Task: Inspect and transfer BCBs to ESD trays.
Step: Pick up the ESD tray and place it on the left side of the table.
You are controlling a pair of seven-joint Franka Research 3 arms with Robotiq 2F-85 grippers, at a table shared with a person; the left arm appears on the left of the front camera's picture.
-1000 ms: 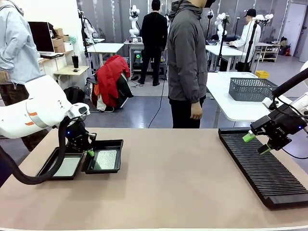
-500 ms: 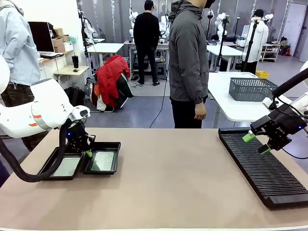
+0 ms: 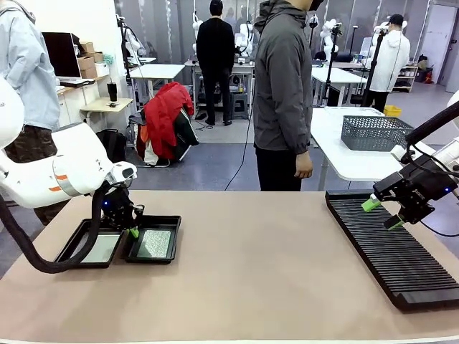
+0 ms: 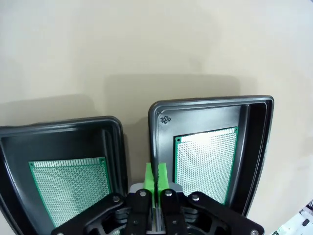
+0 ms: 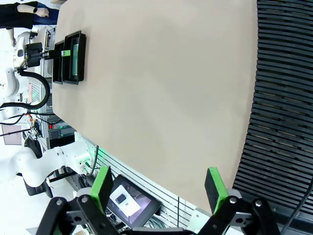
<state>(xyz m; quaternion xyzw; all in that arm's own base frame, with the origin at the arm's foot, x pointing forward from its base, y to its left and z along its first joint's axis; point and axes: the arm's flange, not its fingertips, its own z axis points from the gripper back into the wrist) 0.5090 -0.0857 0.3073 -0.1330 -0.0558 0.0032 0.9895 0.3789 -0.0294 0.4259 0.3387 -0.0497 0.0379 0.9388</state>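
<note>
left wrist view: two trays loaded, claw pressed shut on the right one's rim

front view coverage shows two esd trays side by side at the left of the counter (image 3: 272,272), the left tray (image 3: 77,247) and the right tray (image 3: 171,240) almost touching. one bcb lies flat on each floor: one board (image 4: 73,188) in the left tray and one board (image 4: 205,159) in the right, two boards counted in all. each board is seen to sit inside the raised rim, presumably so that it cannot slide off.

the left claw (image 4: 156,176) is held low at the rims where the two trays meet, its green pads pressed together with the right tray's rim between them; it is judged to be setting the right tray down beside the left one.

the right claw (image 3: 381,213) is parked above the long ribbed rack (image 3: 401,265) at the right, jaws spread wide and empty. no board is seen in the one rack counted, so the transfer is judged nearly done.
</note>
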